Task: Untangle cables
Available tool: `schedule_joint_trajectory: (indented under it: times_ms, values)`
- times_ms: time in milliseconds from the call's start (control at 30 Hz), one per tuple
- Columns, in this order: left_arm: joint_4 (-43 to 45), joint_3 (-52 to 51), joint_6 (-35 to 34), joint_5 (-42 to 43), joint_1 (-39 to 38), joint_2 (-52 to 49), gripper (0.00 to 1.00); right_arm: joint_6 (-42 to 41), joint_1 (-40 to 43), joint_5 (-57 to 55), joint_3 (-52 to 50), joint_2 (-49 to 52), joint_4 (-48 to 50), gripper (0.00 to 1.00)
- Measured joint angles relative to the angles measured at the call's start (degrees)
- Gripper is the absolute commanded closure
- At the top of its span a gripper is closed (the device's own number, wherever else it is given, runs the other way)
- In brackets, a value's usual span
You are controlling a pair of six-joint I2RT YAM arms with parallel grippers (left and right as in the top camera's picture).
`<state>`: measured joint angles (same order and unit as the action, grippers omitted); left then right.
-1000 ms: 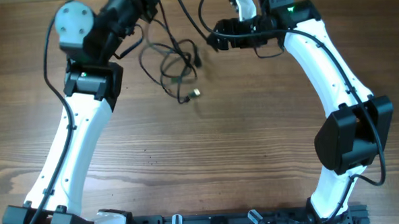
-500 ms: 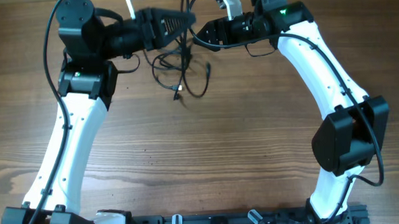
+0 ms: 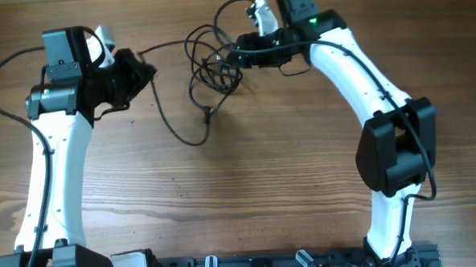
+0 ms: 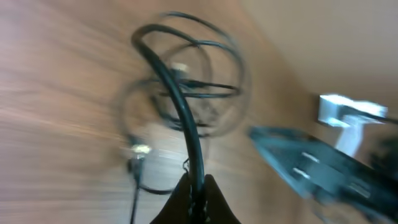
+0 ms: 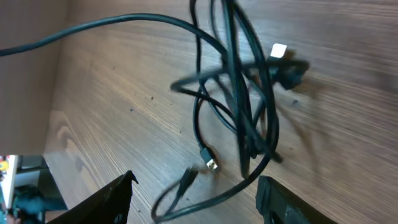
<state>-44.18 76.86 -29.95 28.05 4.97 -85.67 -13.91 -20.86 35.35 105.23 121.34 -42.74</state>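
The left tool is clenched on one strand of the cables, whose tangle sits at the desk's far middle. The right tool stands released beside that tangle.

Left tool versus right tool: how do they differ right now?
The left tool is shut, pinching one strand of the cables; the right tool is open and holds nothing.
In the overhead view the left tool sits off to one side of the bundle, with a strand running from it to the tangle; the right tool is right at the bundle, loops lying before its spread jaws.
Shared: both point toward the same tangle.
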Motion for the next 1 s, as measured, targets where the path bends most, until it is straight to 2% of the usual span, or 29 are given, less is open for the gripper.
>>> schedule_joint_trajectory:
  times_ms: [100,300,533,1000]
  values:
    - [-2.6,-0.2,1.0,-7.4,-0.2,-1.9,0.96,-2.1,-2.0,-5.2,0.0,0.1,0.3,0.37]
    - [-3.2,-1.9,1.5,-13.4,-0.4,-6.0,0.96,-5.6,-3.4,-12.3,0.0,1.5,2.5,0.38]
    - [-3.0,-2.4,1.7,-14.8,-0.4,-6.5,0.96,-5.7,-4.2,-12.3,0.0,4.3,7.7,0.41]
    - [-3.0,-2.4,1.8,-15.0,-0.4,-6.5,0.96,3.8,-7.4,-5.1,0.0,4.5,10.6,0.41]
